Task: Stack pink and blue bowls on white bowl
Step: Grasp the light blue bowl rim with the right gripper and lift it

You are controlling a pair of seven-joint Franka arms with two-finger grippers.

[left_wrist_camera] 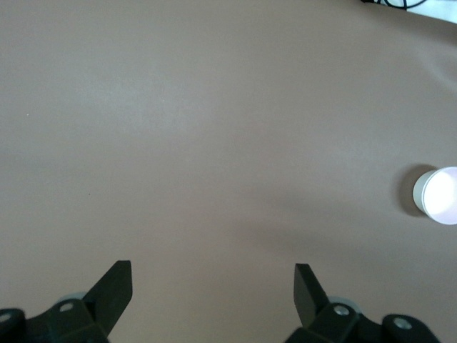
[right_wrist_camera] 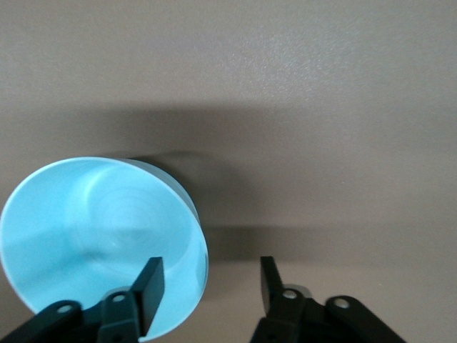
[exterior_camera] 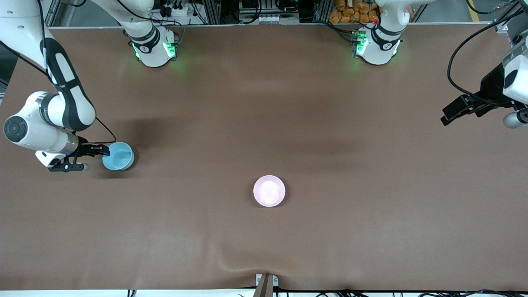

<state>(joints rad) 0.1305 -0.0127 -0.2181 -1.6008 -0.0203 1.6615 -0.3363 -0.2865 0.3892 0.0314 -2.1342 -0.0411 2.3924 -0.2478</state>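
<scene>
Can't make out a separate plain white bowl anywhere; only a glossy pale pink round bowl (exterior_camera: 269, 190) mid-table, sitting upright, mouth up, washed out by glare in the left wrist view (left_wrist_camera: 437, 195) and cut off by the frame edge there. Round, so no long axis to speak of. Glossy light sky-blue round bowl (exterior_camera: 118, 156) way over at the right arm's end, upright, mouth facing the right gripper (exterior_camera: 105, 153). One finger (right_wrist_camera: 148, 289) inside the rim, the other outside, jaws straddling the wall, not clamped yet as far as visible. Left gripper (left_wrist_camera: 213, 286) hovering over bare brown table (exterior_camera: 264, 103) at its own end, fingers spread wide, holding nothing
</scene>
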